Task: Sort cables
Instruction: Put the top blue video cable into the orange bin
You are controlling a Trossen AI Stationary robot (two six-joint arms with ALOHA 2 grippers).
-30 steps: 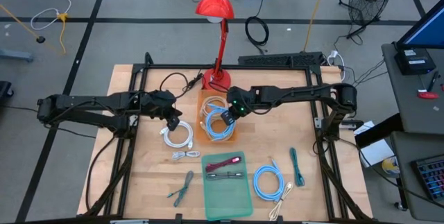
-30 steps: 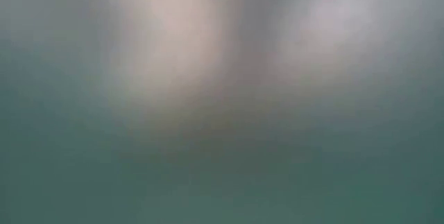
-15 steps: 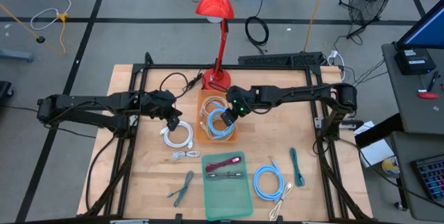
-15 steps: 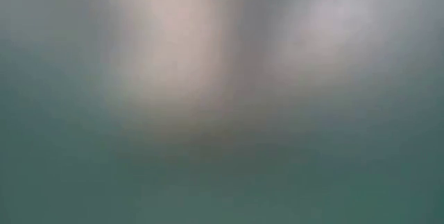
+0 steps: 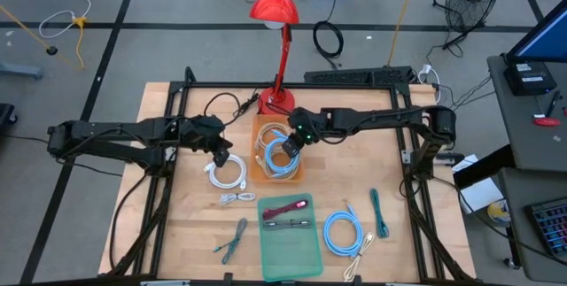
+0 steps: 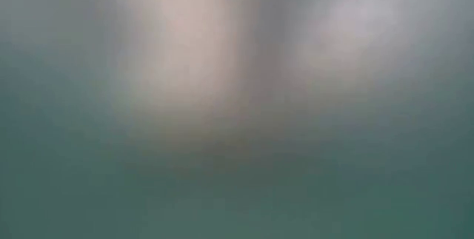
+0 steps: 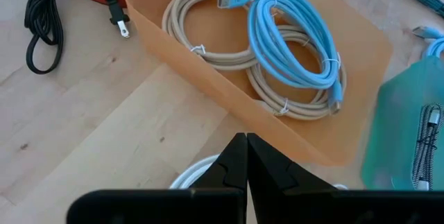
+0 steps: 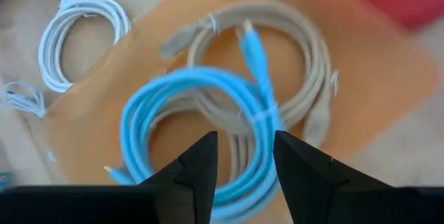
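So my right gripper (image 5: 290, 147) hangs right over the orange bin (image 5: 296, 173) in the middle of the table, just in front of the red lamp (image 5: 275, 7), and its fingers (image 8: 196, 165) are spread apart with nothing between them. The light-blue coil (image 8: 201, 113) lies in the bin on top of two beige coils (image 8: 291, 57), so I'd say I'm in the release-and-back-off part of the drop. To do that well I'd go straight up with the fingers kept apart, because a loop of that blue cable could easily snag a fingertip and get dragged back out over the bin wall. My left gripper (image 5: 221, 156) sits just left of the bin, over the white coil (image 5: 228, 173) on the wood, with its fingers pressed together and nothing pinched as far as the left wrist view shows. That white coil looks like the obvious next grab. The rest of the cables are in the near half: a small white bundle (image 5: 236, 198), a grey-green bundle (image 5: 234, 238), a second light-blue coil (image 5: 342, 231), a whitish cable (image 5: 360, 255) beside it, a dark green one (image 5: 379, 212), and two bundles on the green tray (image 5: 292, 255). The low view shows nothing usable.
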